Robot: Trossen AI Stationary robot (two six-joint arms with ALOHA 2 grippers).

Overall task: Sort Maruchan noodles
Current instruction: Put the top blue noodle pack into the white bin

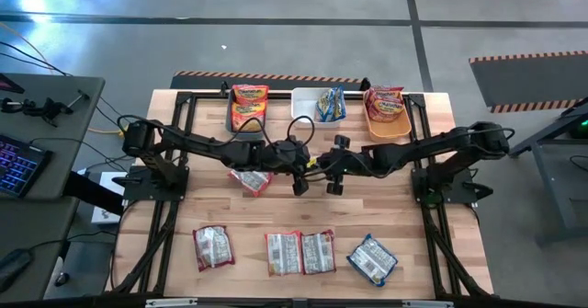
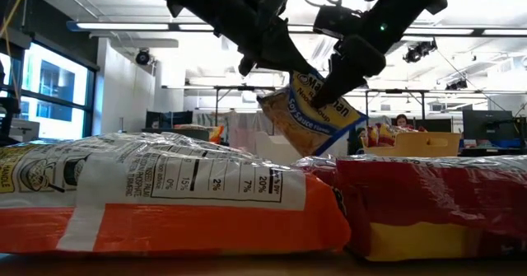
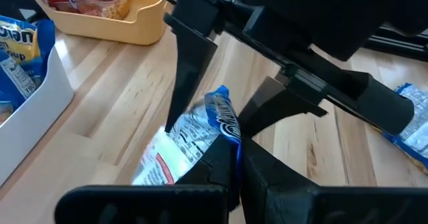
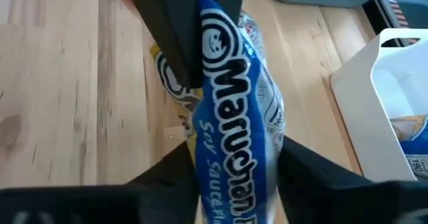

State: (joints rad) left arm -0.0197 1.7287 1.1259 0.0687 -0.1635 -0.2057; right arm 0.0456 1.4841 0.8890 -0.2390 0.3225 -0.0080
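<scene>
A blue Maruchan noodles packet [image 2: 313, 115] hangs in the air over the table's middle, with both grippers on it. My left gripper [image 1: 299, 187] reaches in from the table's left and is shut on it. My right gripper [image 1: 333, 187] comes from the right and closes around the same packet [image 4: 231, 117]. Several more packets lie silver back up near the front edge [image 1: 213, 246] [image 1: 284, 252] [image 1: 318, 251] [image 1: 372, 258]. Another packet [image 1: 250, 179] lies under my left arm. My left gripper pinches one end edge of the blue packet [image 3: 224, 127] between its two shut fingers, slanting down from the table's left. The packet is lifted clear of the table and tilted. My right gripper has one finger [image 4: 177, 177] against the printed blue front [image 4: 214, 177] and the other [image 4: 301, 170] at the silvery back, slanting down from the table's right, at the packet's other end. The packet stays clear of the table.
Three bins stand along the far edge: a teal one [image 1: 230, 117] with red-orange packets, a white one [image 1: 303, 106] with blue packets, and an orange one [image 1: 386, 131] with packets. Bare wood lies between the arms and the front row of packets.
</scene>
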